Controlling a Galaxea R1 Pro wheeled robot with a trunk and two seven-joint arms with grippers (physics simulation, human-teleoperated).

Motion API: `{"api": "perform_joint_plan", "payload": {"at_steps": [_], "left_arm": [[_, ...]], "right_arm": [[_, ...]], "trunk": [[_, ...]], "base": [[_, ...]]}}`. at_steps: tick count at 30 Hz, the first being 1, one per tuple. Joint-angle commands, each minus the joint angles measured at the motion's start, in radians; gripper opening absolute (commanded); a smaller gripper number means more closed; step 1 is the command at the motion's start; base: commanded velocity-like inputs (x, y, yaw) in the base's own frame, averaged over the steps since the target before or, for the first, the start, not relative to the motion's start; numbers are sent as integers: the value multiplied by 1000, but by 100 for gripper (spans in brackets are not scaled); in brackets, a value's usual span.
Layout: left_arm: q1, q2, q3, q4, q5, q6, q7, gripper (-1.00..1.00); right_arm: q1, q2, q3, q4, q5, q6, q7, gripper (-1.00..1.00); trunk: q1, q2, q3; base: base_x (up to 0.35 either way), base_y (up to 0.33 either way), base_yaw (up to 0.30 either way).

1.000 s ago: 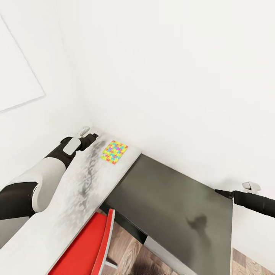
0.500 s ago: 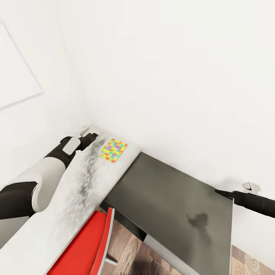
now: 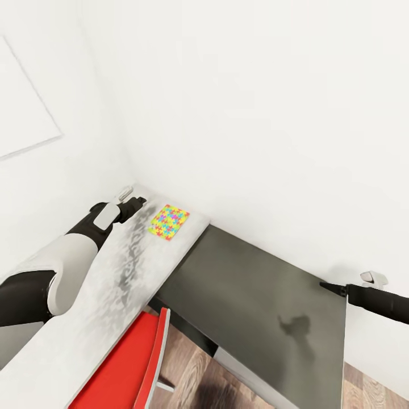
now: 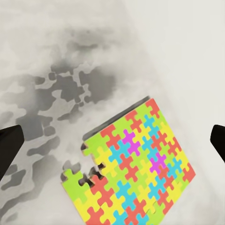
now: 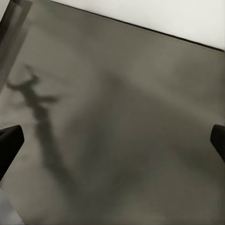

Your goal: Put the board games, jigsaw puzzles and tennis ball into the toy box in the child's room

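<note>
One jigsaw puzzle (image 3: 168,222) just beyond left gripper (image 3: 136,203), seemingly apart.

A dark grey panel (image 5: 122,126) of the table spreads under the right gripper (image 5: 112,140) — its two black fingertips (image 5: 9,143) sit far apart at opposite edges with nothing between them — with a branching shadow (image 5: 40,112) across it and white wall (image 5: 154,16) along its far edge.

Left arm (image 3: 62,258) extended forward, white forearm, dark wrist; left gripper (image 4: 112,140) fingers spread wide, holding nothing. Right arm (image 3: 378,301) reaches in low; right gripper (image 5: 112,140) likewise spread, unloaded.
</note>
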Motion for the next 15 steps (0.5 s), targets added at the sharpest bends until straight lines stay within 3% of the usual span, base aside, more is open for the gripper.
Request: {"api": "perform_joint_plan", "payload": {"at_steps": [1, 15], "left_arm": [[0, -1, 4, -3, 7, 6, 6, 100], [0, 1, 3, -3, 7, 6, 6, 100]], "right_arm": [[-1, 0, -1, 0, 2, 6, 5, 100], [1, -1, -1, 0, 1, 6, 5, 100]], "trunk": [[1, -2, -2], [1, -2, -11]], "base": [[0, 0, -2], [0, 0, 0]]}}
